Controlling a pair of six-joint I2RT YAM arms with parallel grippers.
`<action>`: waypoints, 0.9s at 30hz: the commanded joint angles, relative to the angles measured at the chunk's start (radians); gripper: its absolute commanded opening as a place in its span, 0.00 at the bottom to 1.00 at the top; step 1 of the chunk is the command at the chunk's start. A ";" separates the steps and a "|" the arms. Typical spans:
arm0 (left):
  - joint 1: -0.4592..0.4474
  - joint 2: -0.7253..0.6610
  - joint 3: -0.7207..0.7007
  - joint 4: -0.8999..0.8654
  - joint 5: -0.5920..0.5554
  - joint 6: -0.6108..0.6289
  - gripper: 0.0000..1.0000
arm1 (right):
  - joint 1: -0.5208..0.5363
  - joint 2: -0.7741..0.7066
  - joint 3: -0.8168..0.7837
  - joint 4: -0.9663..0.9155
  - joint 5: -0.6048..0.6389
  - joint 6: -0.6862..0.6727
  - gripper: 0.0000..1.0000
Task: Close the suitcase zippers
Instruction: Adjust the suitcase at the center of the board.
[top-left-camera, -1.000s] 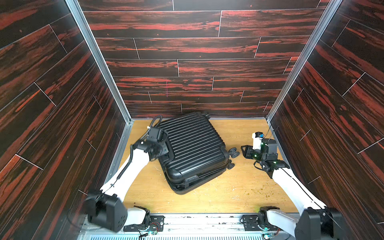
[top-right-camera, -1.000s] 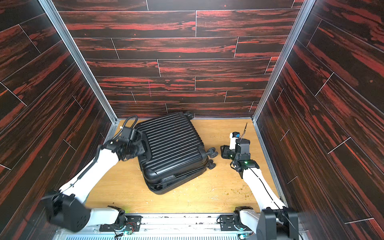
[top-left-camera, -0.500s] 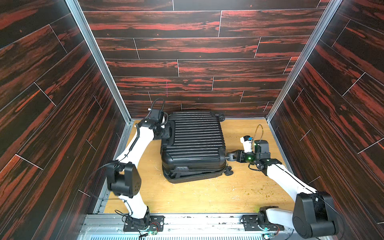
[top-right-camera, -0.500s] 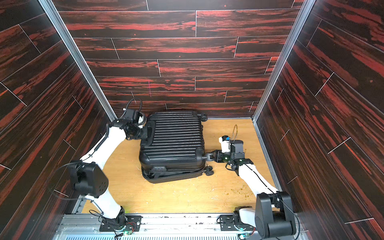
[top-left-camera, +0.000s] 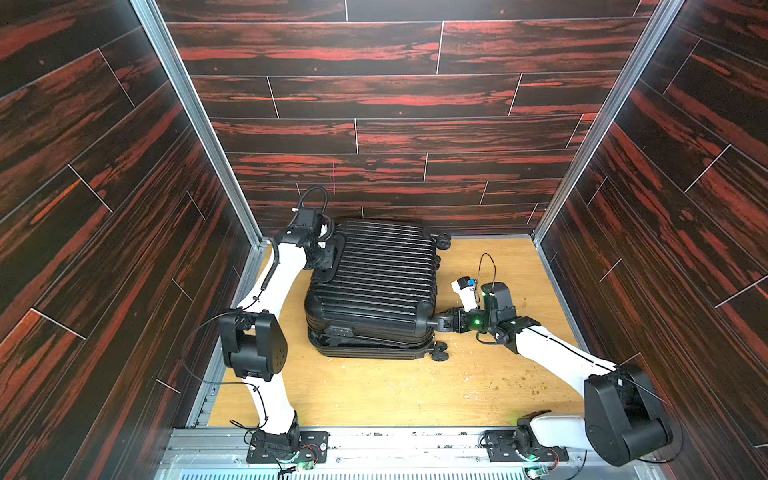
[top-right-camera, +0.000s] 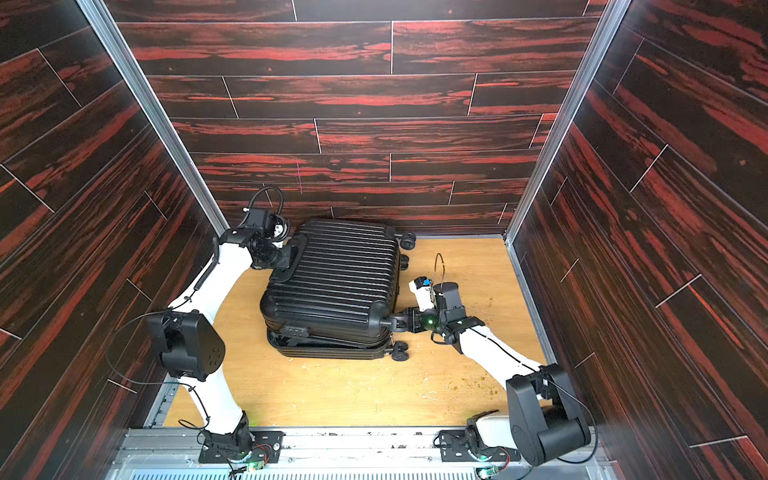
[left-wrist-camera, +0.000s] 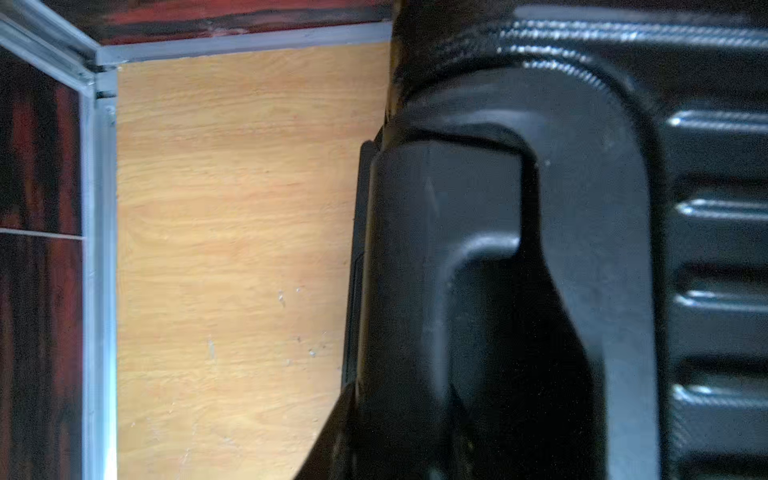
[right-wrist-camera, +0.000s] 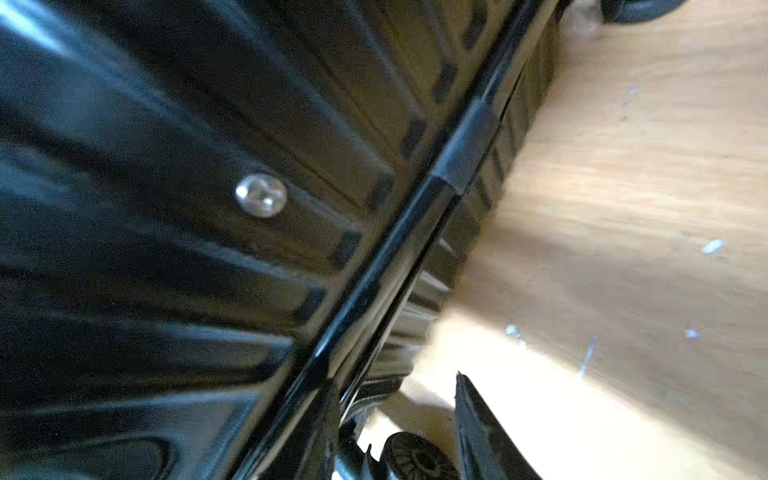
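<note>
The black ribbed hard-shell suitcase (top-left-camera: 374, 286) lies flat on the pale wooden floor (top-left-camera: 395, 386) by the back wall (top-left-camera: 374, 137), near seam (top-left-camera: 365, 343) gaping. The left gripper (top-left-camera: 332, 254) is at its left-side handle and the right gripper (top-left-camera: 442, 322) at a near wheel (right-wrist-camera: 417, 457). We cannot tell either's grip.

We see the suitcase (top-left-camera: 374, 282) as hard black plastic, its ribbed shell glossy enough to catch white highlights. In the right wrist view a bright, shiny metal screw (right-wrist-camera: 261, 195) is set into it. The table (top-left-camera: 395, 390) is pale wood-grain board, matt and scuffed with whitish marks. The walls (top-left-camera: 374, 95) look like dark red-and-black wood-grain planks with a faint sheen, edged by brushed aluminium rails (top-left-camera: 197, 120). The left arm (top-left-camera: 272, 286) and right arm (top-left-camera: 557, 351) have smooth white plastic shells and matt black joints.
</note>
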 joint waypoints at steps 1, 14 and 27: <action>-0.016 -0.136 -0.063 -0.009 -0.047 -0.064 0.24 | 0.033 0.015 0.008 0.046 0.055 0.018 0.47; 0.028 -0.166 -0.122 0.025 -0.006 -0.073 0.24 | -0.056 -0.124 -0.217 0.199 0.033 0.057 0.47; 0.053 -0.161 -0.104 0.023 0.000 -0.077 0.24 | -0.024 -0.111 -0.503 0.815 -0.176 -0.009 0.41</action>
